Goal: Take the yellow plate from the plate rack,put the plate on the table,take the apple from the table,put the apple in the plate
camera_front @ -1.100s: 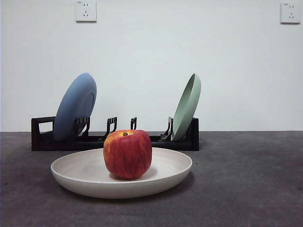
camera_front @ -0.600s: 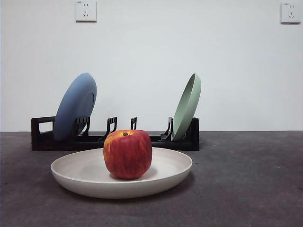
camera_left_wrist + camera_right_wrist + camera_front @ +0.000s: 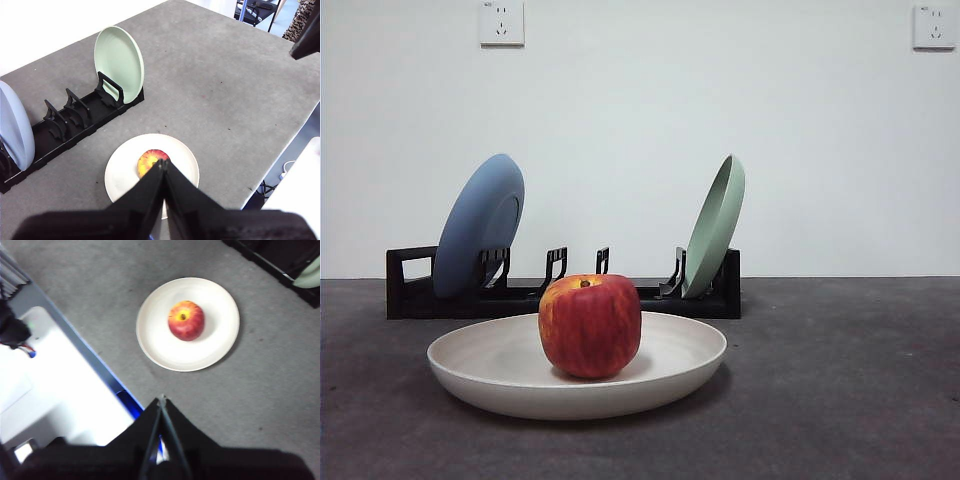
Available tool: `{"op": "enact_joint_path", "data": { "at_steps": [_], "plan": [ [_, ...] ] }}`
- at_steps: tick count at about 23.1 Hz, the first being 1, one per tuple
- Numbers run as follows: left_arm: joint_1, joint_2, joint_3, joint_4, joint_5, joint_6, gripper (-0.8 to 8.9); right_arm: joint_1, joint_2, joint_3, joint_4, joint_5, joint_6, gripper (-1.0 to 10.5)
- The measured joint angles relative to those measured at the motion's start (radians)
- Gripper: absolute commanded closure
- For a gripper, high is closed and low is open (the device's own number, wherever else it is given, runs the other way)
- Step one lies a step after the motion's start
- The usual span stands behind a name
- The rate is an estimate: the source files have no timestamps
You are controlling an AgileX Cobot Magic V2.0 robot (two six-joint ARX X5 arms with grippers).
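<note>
The red apple [image 3: 590, 326] stands in the middle of the cream yellow plate [image 3: 490, 372], which lies flat on the dark grey table [image 3: 840, 390] in front of the black plate rack [image 3: 410, 285]. The left wrist view shows the apple [image 3: 150, 161], plate [image 3: 125, 167] and rack [image 3: 75, 125] from high above; my left gripper [image 3: 163, 163] is shut and empty. The right wrist view shows the apple [image 3: 186, 320] on the plate [image 3: 165, 345] far below; my right gripper [image 3: 161, 401] is shut and empty, above the table's edge. Neither gripper shows in the front view.
A blue plate [image 3: 478, 226] leans in the rack's left end and a pale green plate [image 3: 715, 226] in its right end. The white wall [image 3: 620, 120] stands behind. The table's edge [image 3: 100, 370] borders a white surface beside it.
</note>
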Motion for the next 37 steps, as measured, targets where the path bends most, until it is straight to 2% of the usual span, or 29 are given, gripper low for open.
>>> {"op": "enact_joint_path", "data": {
  "at_steps": [7,12,16,18,20,22,25,27,29,31,34,37],
  "plan": [
    [0.0,0.007,0.0,0.0,0.0,0.0,8.17,0.0,0.0,0.0,0.0,0.075,0.0,9.5],
    [0.0,0.026,0.0,0.009,-0.002,0.027,8.17,0.0,0.0,0.0,0.0,0.093,0.0,9.5],
    [0.0,0.034,0.0,0.11,-0.083,0.103,8.17,0.0,0.0,0.0,0.0,0.093,0.0,9.5],
    [0.016,0.034,-0.001,0.208,-0.117,0.175,8.17,0.0,0.0,0.0,0.0,0.093,0.0,9.5],
    [0.071,0.033,-0.001,0.319,-0.106,0.272,8.17,0.0,0.0,0.0,0.0,0.093,0.0,9.5],
    [0.15,0.032,-0.001,0.419,-0.035,0.363,8.17,0.0,0.0,0.0,0.0,0.093,0.0,9.5],
    [0.335,0.031,-0.001,0.556,0.177,0.483,8.17,0.0,0.0,0.0,0.0,0.093,0.0,9.5],
    [0.498,0.031,-0.001,0.613,0.366,0.526,8.17,0.0,0.0,0.0,0.0,0.093,0.0,9.5],
    [0.64,0.03,-0.004,0.633,0.512,0.545,8.17,0.0,0.0,0.0,0.0,0.093,0.0,9.5],
    [0.766,0.021,-0.019,0.642,0.615,0.554,8.17,0.0,0.0,0.0,0.0,0.093,0.0,9.5],
    [0.924,-0.016,-0.084,0.644,0.672,0.559,8.17,0.0,0.0,0.0,0.0,0.093,0.0,9.5],
    [1.015,-0.071,-0.182,0.676,0.674,0.557,8.17,0.0,0.0,0.0,0.0,0.093,0.0,9.5]
  ]
}}
